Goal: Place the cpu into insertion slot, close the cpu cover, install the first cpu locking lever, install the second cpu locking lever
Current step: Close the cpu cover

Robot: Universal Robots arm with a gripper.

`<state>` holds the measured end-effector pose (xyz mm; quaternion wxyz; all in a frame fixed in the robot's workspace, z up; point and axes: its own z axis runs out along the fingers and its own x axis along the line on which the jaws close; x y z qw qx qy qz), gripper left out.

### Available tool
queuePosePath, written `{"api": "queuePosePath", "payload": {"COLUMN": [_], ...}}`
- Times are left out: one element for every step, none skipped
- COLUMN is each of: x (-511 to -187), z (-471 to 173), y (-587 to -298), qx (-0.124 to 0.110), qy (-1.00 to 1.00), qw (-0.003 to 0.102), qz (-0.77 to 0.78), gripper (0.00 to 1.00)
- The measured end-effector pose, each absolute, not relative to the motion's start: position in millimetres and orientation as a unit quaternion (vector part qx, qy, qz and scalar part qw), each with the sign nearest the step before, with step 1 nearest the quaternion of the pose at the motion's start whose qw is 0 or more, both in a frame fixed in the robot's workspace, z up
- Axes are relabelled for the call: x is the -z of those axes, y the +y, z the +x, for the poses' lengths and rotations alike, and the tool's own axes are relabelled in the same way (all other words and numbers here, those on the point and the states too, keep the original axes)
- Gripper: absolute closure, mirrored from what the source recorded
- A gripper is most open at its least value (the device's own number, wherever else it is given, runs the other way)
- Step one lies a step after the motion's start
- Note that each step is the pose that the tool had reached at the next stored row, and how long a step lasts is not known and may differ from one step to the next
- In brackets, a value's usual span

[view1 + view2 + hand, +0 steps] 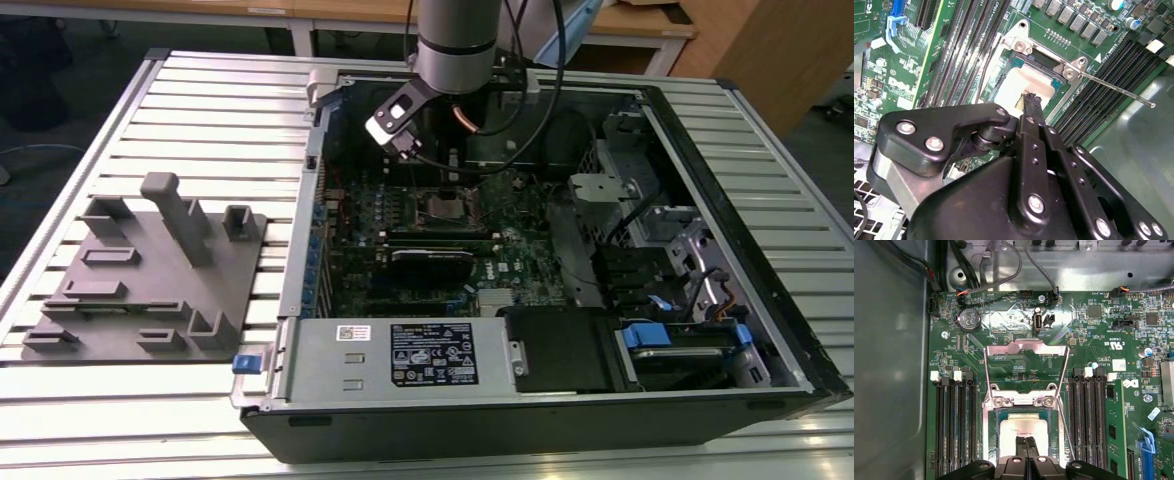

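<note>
1. The gripper (1025, 440), fingers pressed together, hangs at the chip (1021, 425); contact unclear.
2. The chip lies flat in the socket (989, 435) on the green board (1084, 340).
3. The metal cover (1026, 343) is swung open.

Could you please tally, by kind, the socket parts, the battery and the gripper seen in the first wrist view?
Dull silver-grey square cpu: 1
Square metal-rimmed insertion slot: 1
Thin silvery cpu cover, a frame swung open: 1
Round silver coin battery: 1
Black gripper: 1
Total: 5
</note>
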<state>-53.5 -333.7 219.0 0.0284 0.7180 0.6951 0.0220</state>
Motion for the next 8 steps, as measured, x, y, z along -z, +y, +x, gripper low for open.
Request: {"api": "queuePosePath", "payload": {"x": [-219.0, -219.2, -219.5, -219.8, -220.2, -220.6, -220.9, -221.3], "z": [-53.5, -53.5, -53.5, -53.5, -53.5, -53.5, -53.5, -53.5], "y": [-333.7, -333.7, -333.7, -333.7, -333.7, -333.7, -333.7, -333.7], "qx": [-0.022, -0.022, -0.022, -0.022, -0.022, -0.022, -0.022, -0.022], "qy": [0.695, 0.695, 0.695, 0.695, 0.695, 0.695, 0.695, 0.695], "qw": [0.028, 0.028, 0.028, 0.028, 0.028, 0.028, 0.028, 0.028], "qz": [0.718, 0.718, 0.718, 0.718, 0.718, 0.718, 0.718, 0.718], "gripper": [0.90, 0.90, 0.90, 0.90, 0.90, 0.90, 0.90, 0.90]}}
